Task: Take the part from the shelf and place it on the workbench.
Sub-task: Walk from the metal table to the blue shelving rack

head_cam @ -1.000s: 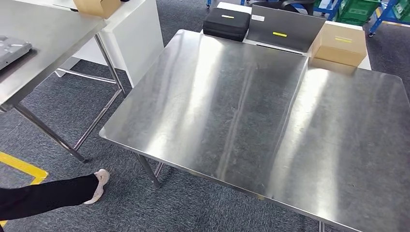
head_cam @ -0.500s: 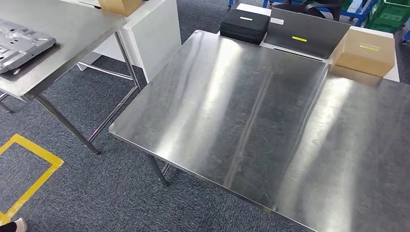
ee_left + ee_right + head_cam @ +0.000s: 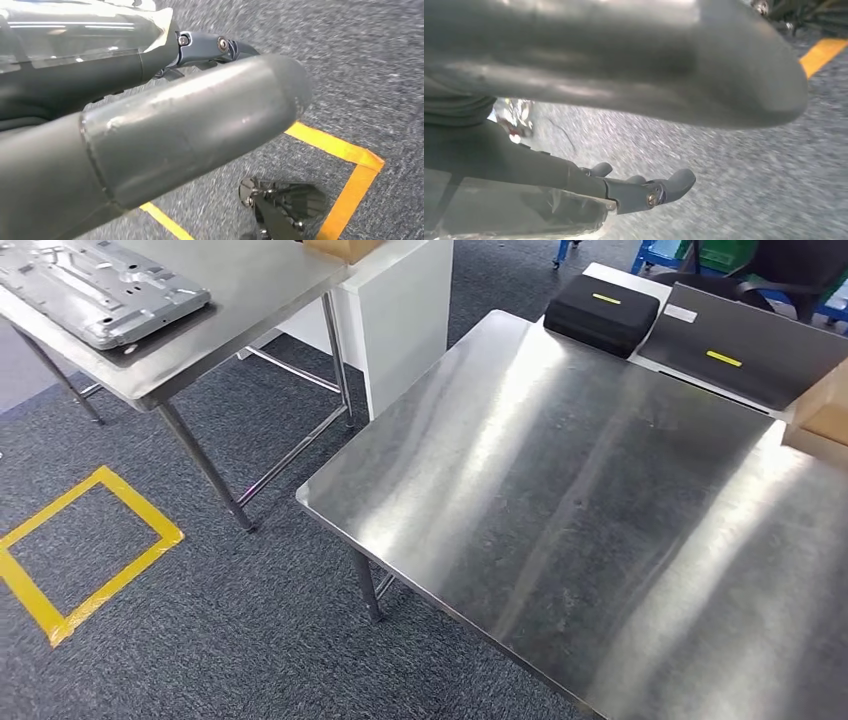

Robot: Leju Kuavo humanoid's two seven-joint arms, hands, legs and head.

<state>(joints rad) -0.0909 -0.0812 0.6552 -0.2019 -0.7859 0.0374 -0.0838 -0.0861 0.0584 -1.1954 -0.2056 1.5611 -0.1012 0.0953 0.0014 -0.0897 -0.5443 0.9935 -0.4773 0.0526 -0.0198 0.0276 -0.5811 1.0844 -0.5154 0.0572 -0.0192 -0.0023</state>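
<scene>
While the stamped metal part point(image 3: 105, 290) lies flat on the steel table point(image 3: 250, 285) at my far left, with nothing of mine touching it, the step in hand is, as I judge it, the approach: getting my body square to that table before either arm lifts. The part is a broad, shallow grey panel with ribs and holes, and it casts a dark shadow beneath it; one long edge faces me. I would take it by two opposite edges, one hand each side, because a sheet this wide will likely tip or flex if I pinch it at one corner.

My left hand point(image 3: 165, 130) hangs low over the carpet, thumb thick in the foreground and dark fingers extended beyond it, apart and holding nothing. My right hand point(image 3: 634, 190) hangs the same way, fingers loose and nothing between them.

The yellow floor square point(image 3: 80, 550) lies on the carpet near that table's leg, and I judge it a fair standing mark. The workbench point(image 3: 600, 520), a wide bare steel top, sits just to my right. Behind it are a black case point(image 3: 600, 312) and a cardboard box point(image 3: 825, 410).
</scene>
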